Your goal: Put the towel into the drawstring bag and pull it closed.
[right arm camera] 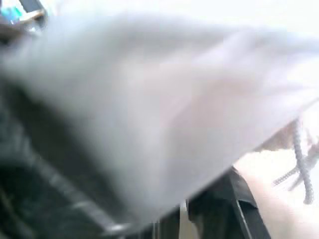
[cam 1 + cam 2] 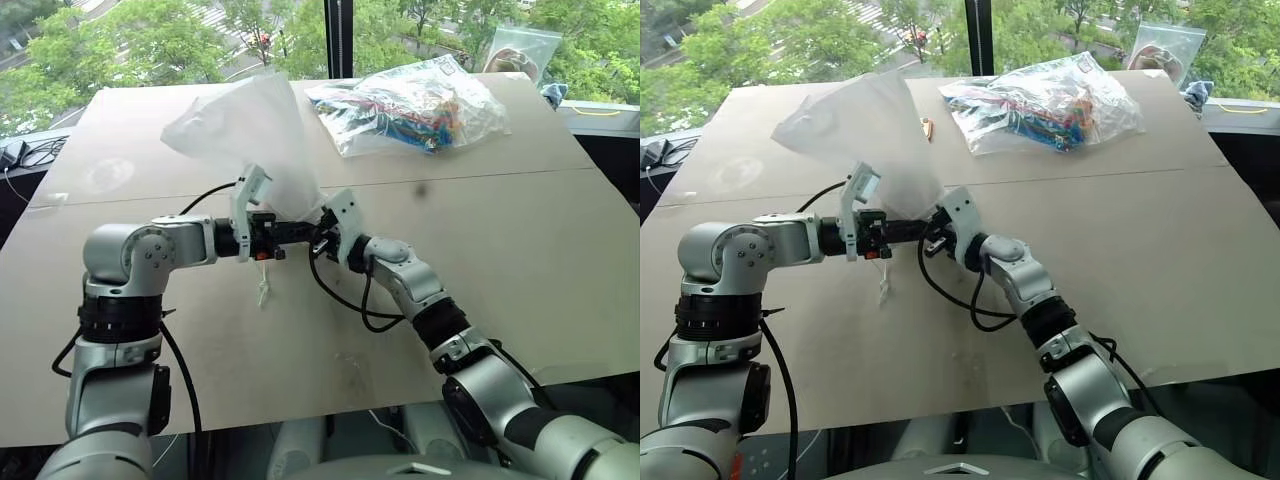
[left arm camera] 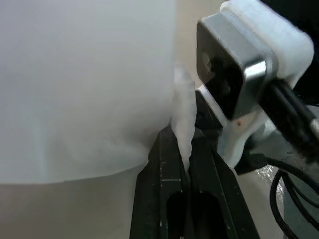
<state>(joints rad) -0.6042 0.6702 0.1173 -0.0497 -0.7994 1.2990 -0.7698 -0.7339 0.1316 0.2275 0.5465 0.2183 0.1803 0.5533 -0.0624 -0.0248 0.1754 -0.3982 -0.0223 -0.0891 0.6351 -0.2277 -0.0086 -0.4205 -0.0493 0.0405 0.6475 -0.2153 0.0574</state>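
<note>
Broad, flat table (image 2: 520, 260), matte beige board with a seam running across it. On its far part, a clear crinkled plastic bag (image 2: 410, 105) stuffed with colourful small items; a smaller clear pouch (image 2: 520, 50) sits behind it by the window.

Drawstring bag (image 2: 255, 140): thin, milky, semi-translucent fabric, raised off the table near its middle, billowed upward, narrowing to a gathered neck between my two claws. I can't tell what is inside it.

My left gripper (image 3: 185, 172) is pinched tight on a fold of that neck. My right gripper (image 2: 322, 238) is closed against the neck just opposite. A white cord (image 2: 264, 290) dangles below.
</note>
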